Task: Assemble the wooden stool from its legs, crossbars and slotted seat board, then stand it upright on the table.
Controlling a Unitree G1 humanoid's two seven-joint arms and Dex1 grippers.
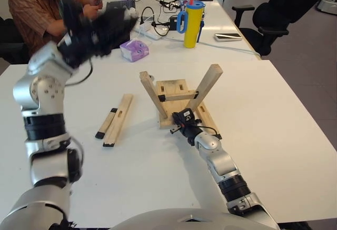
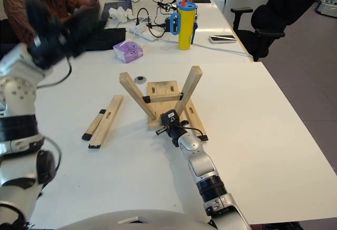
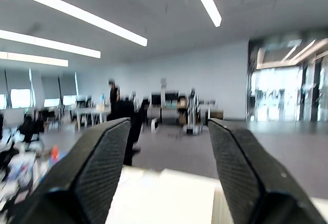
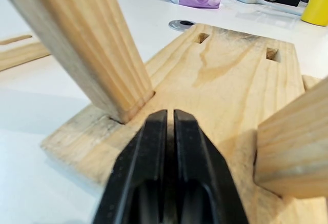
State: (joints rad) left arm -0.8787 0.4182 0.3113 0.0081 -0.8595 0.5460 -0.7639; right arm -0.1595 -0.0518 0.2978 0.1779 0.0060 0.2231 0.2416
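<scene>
Wooden seat board (image 2: 164, 89), 2 legs (image 2: 137, 96) up; purple pack (image 2: 128, 50), print illegible.

The left gripper (image 3: 168, 131) — black ribbed fingers (image 3: 97, 172) spread apart — faces distant desks (image 3: 169, 115) under ceiling light strips (image 3: 77, 24).

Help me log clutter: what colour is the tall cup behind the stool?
Yellow cup, blue handle; left eye view.

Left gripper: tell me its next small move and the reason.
Probably lower the left gripper, raised and open, toward the loose leg lying on the table. The seat board carries two legs joined by a crossbar, its two far slots are empty, and the shut right gripper rests on the board.
</scene>
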